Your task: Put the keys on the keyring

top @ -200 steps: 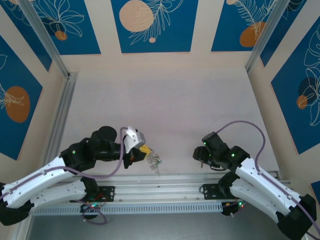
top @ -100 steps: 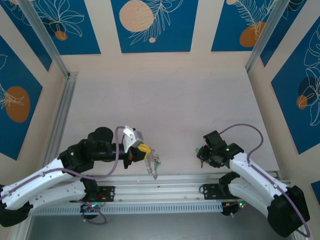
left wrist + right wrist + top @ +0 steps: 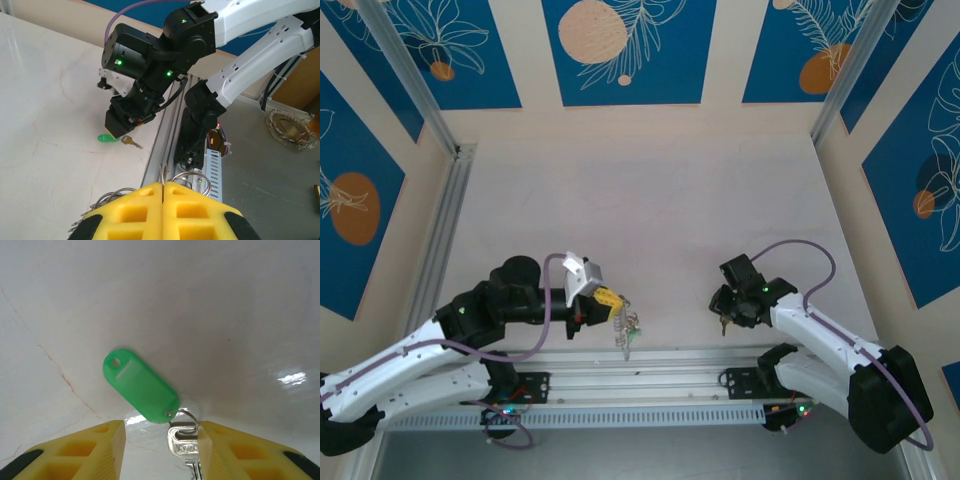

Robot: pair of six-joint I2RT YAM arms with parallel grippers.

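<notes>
The right arm (image 3: pixel 820 332) has folded inward since a second ago. Its elbow has swung toward 10 o'clock and its wrist has dipped lower over the surface (image 3: pixel 650 200). The left arm (image 3: pixel 415 355) has barely shifted, only drawing a touch toward the near edge.

In the top view the right tool (image 3: pixel 725 318) sits at about 5 o'clock on the surface and the left tool (image 3: pixel 607 298) at about 7 o'clock, well apart. The left tool (image 3: pixel 162 192) is pinched tight on the wire of the keyring (image 3: pixel 192 176), which hangs off it toward 5 o'clock with a small bunch of keys (image 3: pixel 630 328) on it.

The right tool (image 3: pixel 160 432) stands spread, its fingers (image 3: pixel 100 445) planted on either side of a loose key (image 3: pixel 182 440) lying flat on the surface. The key lies hard against the right-hand finger, and its green tag (image 3: pixel 141 389) points away toward 10 o'clock.

I judge the descent done and the pinch not yet made. Closing now should catch the key's head, though it sits off-centre and could skid. Threading it onto the held keyring is all still to come.
</notes>
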